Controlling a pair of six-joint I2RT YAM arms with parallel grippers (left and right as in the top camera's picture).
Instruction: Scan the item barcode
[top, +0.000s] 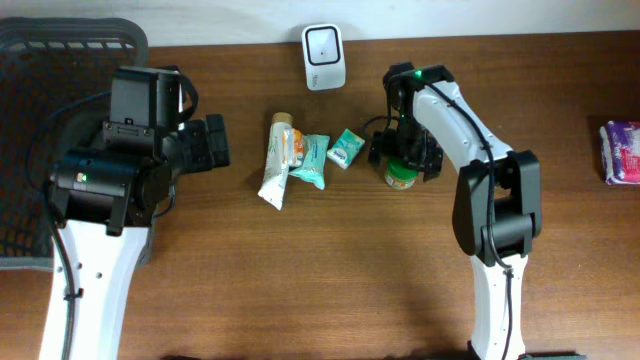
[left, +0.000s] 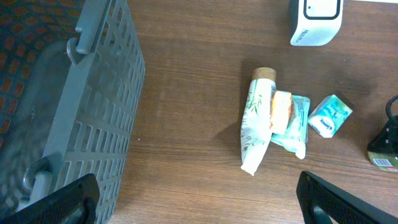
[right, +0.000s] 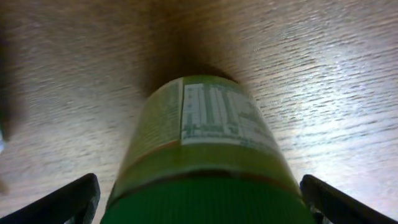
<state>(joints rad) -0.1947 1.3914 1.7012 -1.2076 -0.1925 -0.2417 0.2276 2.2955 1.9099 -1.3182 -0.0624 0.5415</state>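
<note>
Two arms work your table (top: 300, 290), and nearest the right wrist lens stands the jar (right: 205, 137), the item to be scanned: green lid, yellow-green body, a white label of fine print turned toward the camera, its base on the wood. Your right gripper (right: 200, 202) hangs over it with the jaws spread wide, one black fingertip on each side of the lid; whether either pad touches the jar cannot be told from these views. On the other side, your left gripper (top: 215, 142) is also spread wide and holds nothing, hovering above the wood just beside the grey basket (top: 60, 45) that fills the left end of the table. Between the two arms lies a small cluster of goods. A pale tube (top: 277, 165) rests lengthwise, its cap end toward the far edge. A teal packet (top: 312, 160) lies to the tube's right, with an orange-and-white pack between them. A small teal box (top: 345, 148) sits just to the right of that, tilted, with the jar near it on the right. Well apart, at the right edge of the table, lies a purple pack (top: 622, 152). Farthest from you, at the back edge of the table and behind the cluster, stands the white scanner (top: 325, 55), well apart from the jar.
</note>
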